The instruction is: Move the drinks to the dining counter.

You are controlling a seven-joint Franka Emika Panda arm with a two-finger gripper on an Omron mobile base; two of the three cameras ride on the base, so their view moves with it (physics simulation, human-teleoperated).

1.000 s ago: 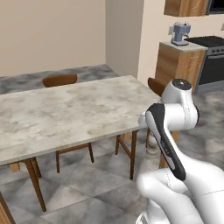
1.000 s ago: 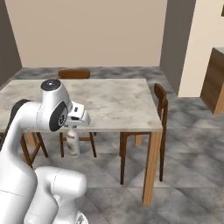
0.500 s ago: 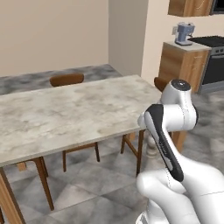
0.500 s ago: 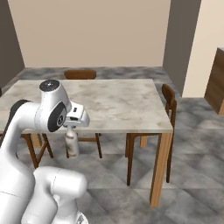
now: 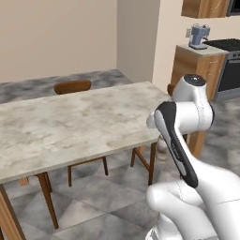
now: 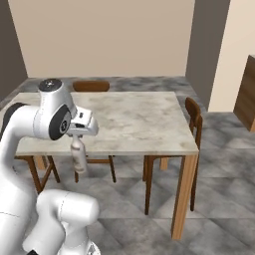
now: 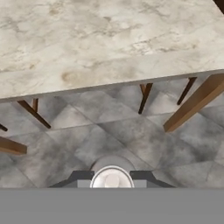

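Step in hand, as judged: carrying one drink to the dining counter, with the set-down not yet made. Left base view: the desk (image 5: pixel 79 117), a marble-topped table on wooden legs, fills the left and centre of the frame; the white arm rises at lower right, and a pale slim bottle (image 5: pixel 161 149) shows just past the arm's left edge at centre right, hanging lower than the desk top beside the desk's right corner leg; the claw itself is masked by the arm here. A wooden chair (image 5: pixel 71 87) stands at the far side of the desk, upper left of centre. Right base view: the claw (image 6: pixel 77 136) sits at centre left, below the arm's wrist, closed about the neck of the bottle (image 6: pixel 78 156), which hangs upright beneath it, in front of the desk's near edge and under the level of its top (image 6: pixel 134 117); a second chair (image 6: pixel 194 117) is at the desk's right end. Hand view: the bottle's round whitish top (image 7: pixel 111 181) sits at bottom centre, the finger tips (image 7: pixel 81 176) pressed close on either side of it, little gap showing; the desk edge (image 7: pixel 109 72) crosses the upper half, floor tiles below. Next move, as judged: lift the bottle above the desk's edge, carry it forward over the marble, lower it upright, then release.
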